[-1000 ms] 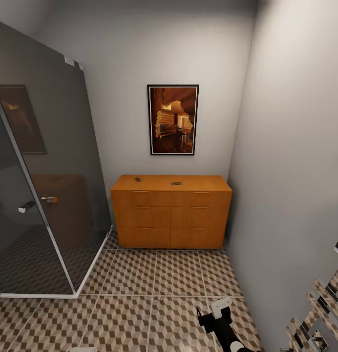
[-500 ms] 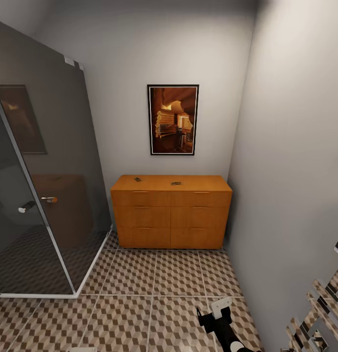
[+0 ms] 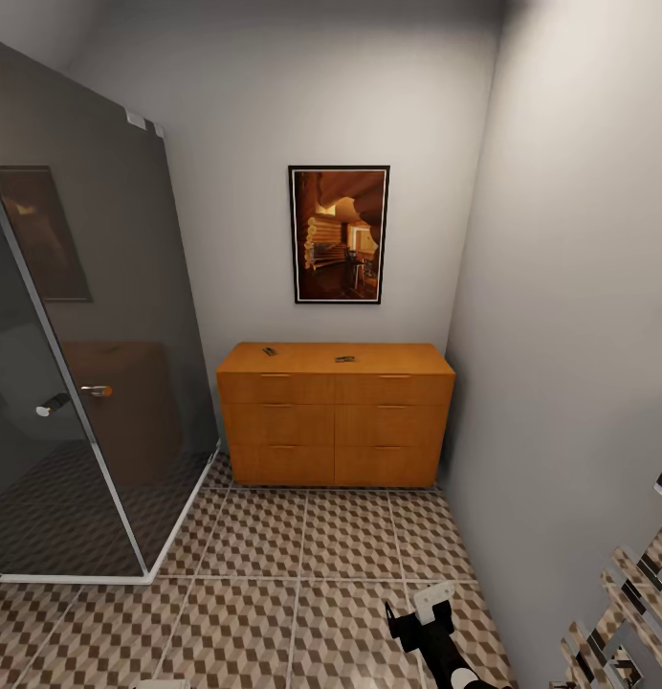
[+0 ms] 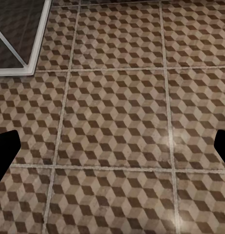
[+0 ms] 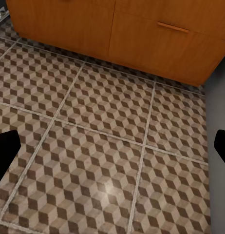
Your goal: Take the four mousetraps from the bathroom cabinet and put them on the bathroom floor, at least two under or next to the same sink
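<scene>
We see the floor (image 3: 274,574), square tiles in a brown, beige and white cube print with pale grout lines. On it, against the back wall and close to the right wall, stands the cabinet (image 3: 336,431), orange-brown, with stacked drawers. Its flat top carries two small dark things we take for mousetraps: one (image 3: 270,351) near the top's back edge, toward its left end, the other (image 3: 345,359) near the middle, well apart from the first. They are too small to make out further. A glass shower stall (image 3: 82,402) stands on the floor's left side, just beside the cabinet's left end.
</scene>
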{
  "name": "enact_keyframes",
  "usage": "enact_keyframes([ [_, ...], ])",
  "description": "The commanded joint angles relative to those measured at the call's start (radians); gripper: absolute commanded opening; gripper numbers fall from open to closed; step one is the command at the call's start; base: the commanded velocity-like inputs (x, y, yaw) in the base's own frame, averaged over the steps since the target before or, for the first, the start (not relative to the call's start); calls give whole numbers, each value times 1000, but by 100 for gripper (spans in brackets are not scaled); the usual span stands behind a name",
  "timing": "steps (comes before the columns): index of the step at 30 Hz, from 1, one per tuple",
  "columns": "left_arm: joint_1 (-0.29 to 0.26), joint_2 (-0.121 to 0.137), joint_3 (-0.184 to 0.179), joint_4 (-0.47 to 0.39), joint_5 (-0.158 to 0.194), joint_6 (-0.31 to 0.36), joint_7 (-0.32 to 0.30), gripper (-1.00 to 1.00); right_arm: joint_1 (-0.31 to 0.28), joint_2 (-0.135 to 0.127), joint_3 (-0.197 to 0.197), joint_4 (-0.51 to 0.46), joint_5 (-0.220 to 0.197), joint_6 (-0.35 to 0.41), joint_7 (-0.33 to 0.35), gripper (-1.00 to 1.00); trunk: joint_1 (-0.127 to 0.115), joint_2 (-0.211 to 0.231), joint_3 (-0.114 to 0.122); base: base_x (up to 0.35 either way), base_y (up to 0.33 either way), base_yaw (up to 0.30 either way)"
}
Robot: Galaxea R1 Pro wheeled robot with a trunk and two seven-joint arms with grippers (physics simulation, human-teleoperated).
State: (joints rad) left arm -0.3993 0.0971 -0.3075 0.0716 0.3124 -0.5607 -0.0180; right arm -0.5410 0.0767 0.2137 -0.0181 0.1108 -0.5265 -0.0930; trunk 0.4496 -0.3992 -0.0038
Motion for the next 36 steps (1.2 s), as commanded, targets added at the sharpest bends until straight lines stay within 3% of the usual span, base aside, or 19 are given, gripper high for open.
enact_keyframes([
  [1,-1,0,-8,4,8,-5,-2,100,0,0,3,1,10,-1,-10,100,0,-1,0,0,0,0],
  [36,-1,0,-8,4,8,-5,-2,100,0,0,3,1,10,-1,-10,100,0,-1,0,0,0,0],
])
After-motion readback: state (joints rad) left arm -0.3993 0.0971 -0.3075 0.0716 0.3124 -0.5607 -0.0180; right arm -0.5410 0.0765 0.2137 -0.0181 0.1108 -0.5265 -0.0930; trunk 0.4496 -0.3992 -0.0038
